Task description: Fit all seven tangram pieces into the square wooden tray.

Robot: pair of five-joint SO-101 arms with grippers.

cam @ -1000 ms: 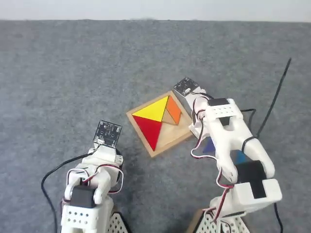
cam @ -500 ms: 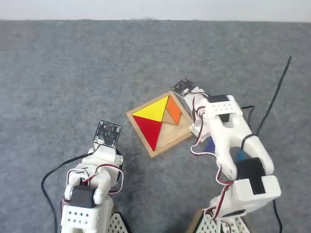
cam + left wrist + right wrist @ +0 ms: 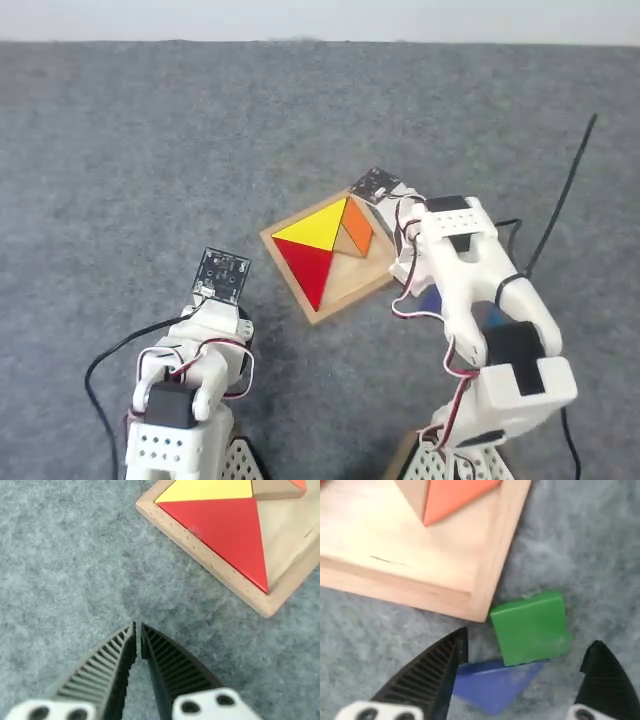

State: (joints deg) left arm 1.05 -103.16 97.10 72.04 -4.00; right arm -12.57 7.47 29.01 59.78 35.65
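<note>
While the left gripper (image 3: 138,628) rests clenched over the grey mat (image 3: 150,130) just off the tray (image 3: 210,568), exactly where it sat a second ago, we see the right arm (image 3: 455,250) has crept a little toward the tray's near corner. That small shift brings the right gripper (image 3: 529,637) over the loose pieces outside the frame. Its jaws are spread wide with nothing between them, and they straddle the green square (image 3: 531,627), which lies on the mat just beside the tray's corner. A blue piece (image 3: 495,682) lies against the square's edge, on the side away from the tray.

Inside the tray, nothing has moved. The yellow triangle (image 3: 315,228), the red triangle (image 3: 310,268) and the orange piece (image 3: 358,222) sit where they were, and bare wood shows on the side nearest the right arm.

We judge that the arm is lining up to pick the green square. The task is perhaps half done, with several pieces yet to be seated. Because the blue piece crowds the square, closing there could nudge both.
</note>
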